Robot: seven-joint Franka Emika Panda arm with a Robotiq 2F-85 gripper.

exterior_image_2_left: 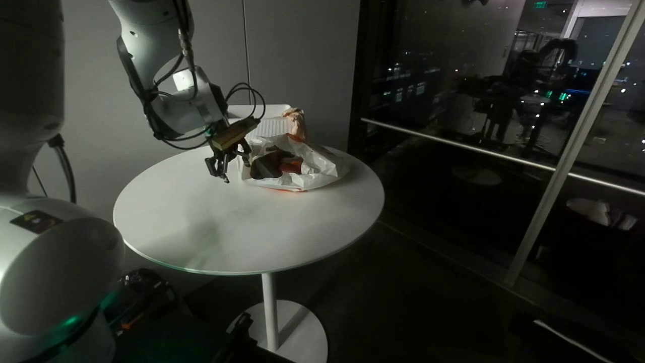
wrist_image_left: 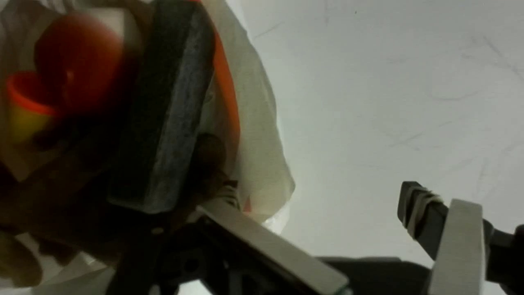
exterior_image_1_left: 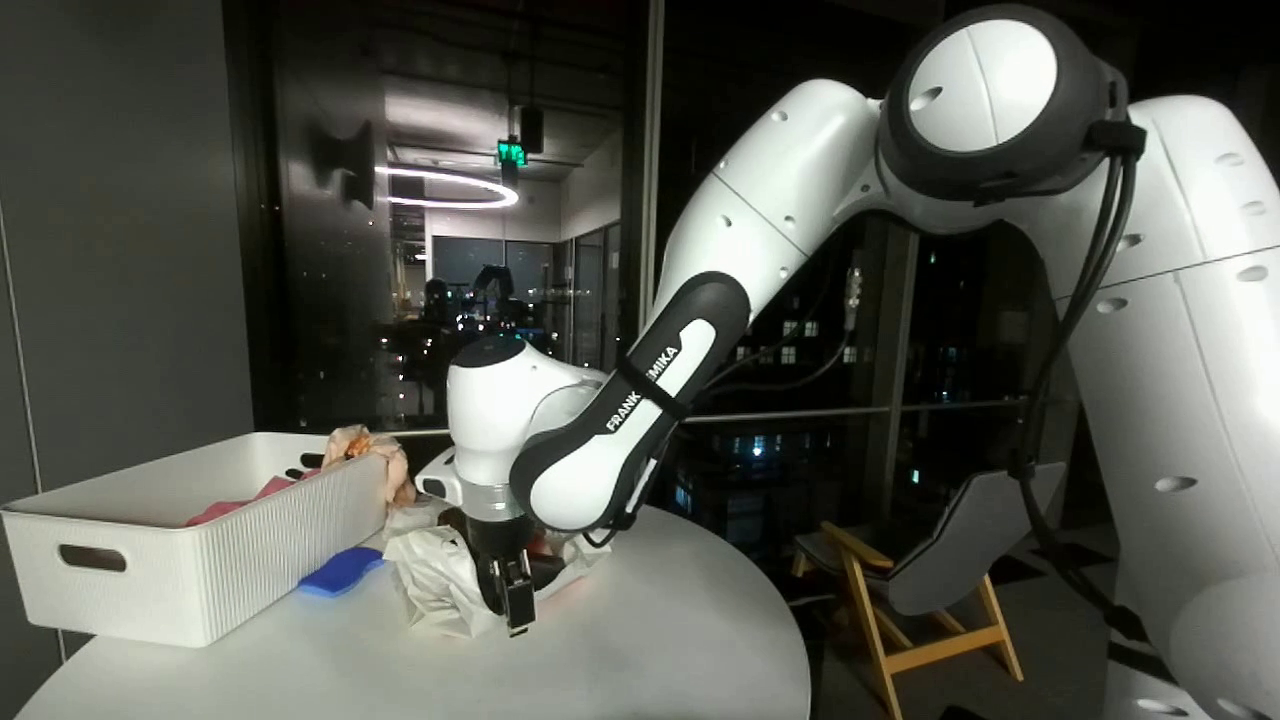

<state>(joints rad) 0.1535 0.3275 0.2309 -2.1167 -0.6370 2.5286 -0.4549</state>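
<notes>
My gripper (wrist_image_left: 323,198) is open, with bare white table between its fingers in the wrist view. It points down beside a crumpled white plastic bag (wrist_image_left: 262,151) with orange print. One finger is at the bag's edge, and I cannot tell whether it touches; the other is over the table. The open bag holds a dark grey block (wrist_image_left: 163,110), a round orange-red thing (wrist_image_left: 82,61), a yellow thing with an orange rim (wrist_image_left: 28,110) and dark, blurred items. The gripper also shows low over the table in both exterior views (exterior_image_1_left: 508,595) (exterior_image_2_left: 235,171), next to the bag (exterior_image_1_left: 440,580) (exterior_image_2_left: 327,164).
A white ribbed bin (exterior_image_1_left: 130,580) stands on the round white table (exterior_image_1_left: 650,640), with pink cloth (exterior_image_1_left: 235,507) inside and a crumpled peach bag (exterior_image_1_left: 395,465) over its rim. A flat blue thing (exterior_image_1_left: 342,572) lies between bin and white bag. A chair (exterior_image_1_left: 930,560) stands beyond.
</notes>
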